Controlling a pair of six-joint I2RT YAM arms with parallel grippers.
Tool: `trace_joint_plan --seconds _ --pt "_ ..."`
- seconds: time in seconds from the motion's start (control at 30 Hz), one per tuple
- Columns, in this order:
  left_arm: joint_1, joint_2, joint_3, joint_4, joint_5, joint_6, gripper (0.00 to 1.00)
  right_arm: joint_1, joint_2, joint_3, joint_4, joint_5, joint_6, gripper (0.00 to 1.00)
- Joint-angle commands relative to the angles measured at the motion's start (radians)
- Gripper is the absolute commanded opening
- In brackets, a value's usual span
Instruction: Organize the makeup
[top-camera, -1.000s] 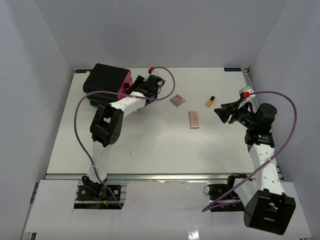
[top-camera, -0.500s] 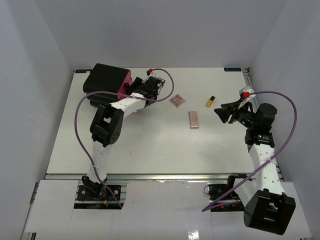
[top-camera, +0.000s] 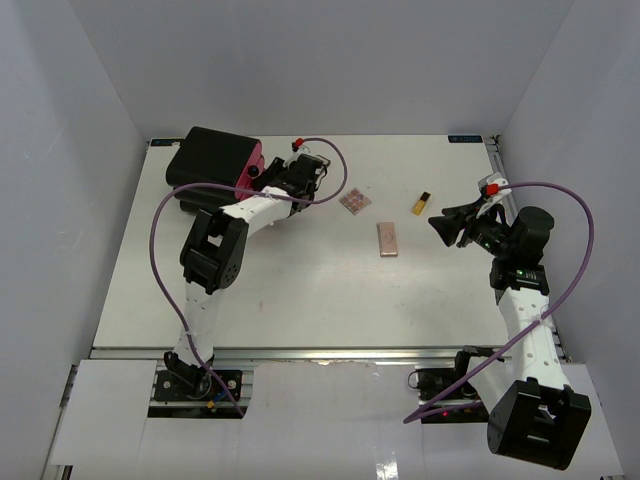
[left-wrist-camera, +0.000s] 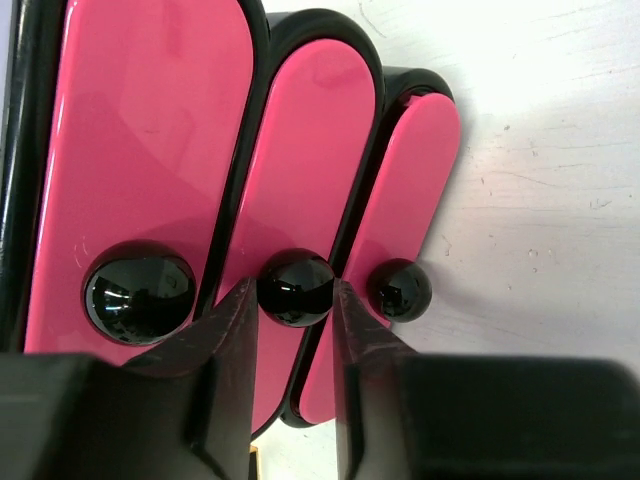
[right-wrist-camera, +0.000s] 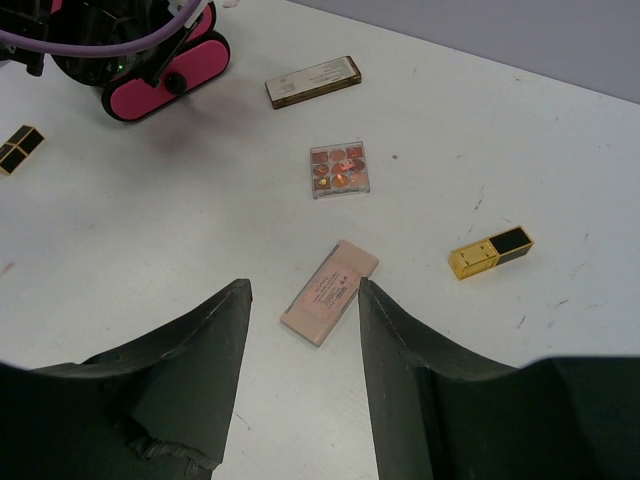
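The black box (top-camera: 212, 158) with pink drawers (left-wrist-camera: 310, 150) stands at the back left. My left gripper (left-wrist-camera: 293, 292) is shut on the middle drawer's black knob (left-wrist-camera: 295, 287), one finger touching each side of it. Loose makeup lies mid-table: a square palette (top-camera: 354, 201) (right-wrist-camera: 340, 169), a pink rectangular palette (top-camera: 387, 239) (right-wrist-camera: 329, 293) and a yellow-black tube (top-camera: 421, 203) (right-wrist-camera: 490, 252). A slim beige palette (right-wrist-camera: 313, 81) lies near the box. My right gripper (right-wrist-camera: 303, 287) (top-camera: 445, 225) hovers open to the right of the palettes, holding nothing.
A second small gold-and-black piece (right-wrist-camera: 20, 148) lies at the left edge of the right wrist view. The left arm (top-camera: 250, 208) reaches across the table's left side to the box. Grey walls enclose the table (top-camera: 300, 290) on three sides.
My left gripper has closed its fingers onto the middle drawer knob after a slight shift at the box. The right arm and the makeup have not moved.
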Motion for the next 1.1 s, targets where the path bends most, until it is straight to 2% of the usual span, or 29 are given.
trace_joint_plan --seconds 0.0,0.47,0.67,0.77,0.83,0.97,1.07 --pt "-0.009 -0.055 -0.020 -0.011 0.021 -0.047 0.24 -0.006 -0.002 -0.001 0.041 -0.011 0.002 0.54" --pt "-0.176 -0.125 -0.026 -0.078 0.045 -0.172 0.20 -0.007 -0.010 0.001 0.041 -0.011 0.003 0.54" --pt "-0.194 -0.133 -0.029 -0.092 0.049 -0.206 0.22 -0.006 -0.009 0.001 0.039 -0.012 0.002 0.54" --pt "-0.194 -0.132 -0.025 -0.097 0.049 -0.212 0.28 -0.009 -0.008 0.001 0.041 -0.011 0.001 0.55" --pt "-0.198 -0.136 -0.024 -0.103 0.063 -0.219 0.36 -0.008 -0.009 0.001 0.039 -0.013 -0.001 0.56" --pt "-0.210 -0.166 -0.010 -0.144 0.113 -0.253 0.58 -0.008 -0.007 0.002 0.029 -0.016 -0.022 0.70" --pt "-0.219 -0.202 -0.003 -0.181 0.203 -0.302 0.72 -0.009 -0.003 0.004 0.020 -0.018 -0.041 0.82"
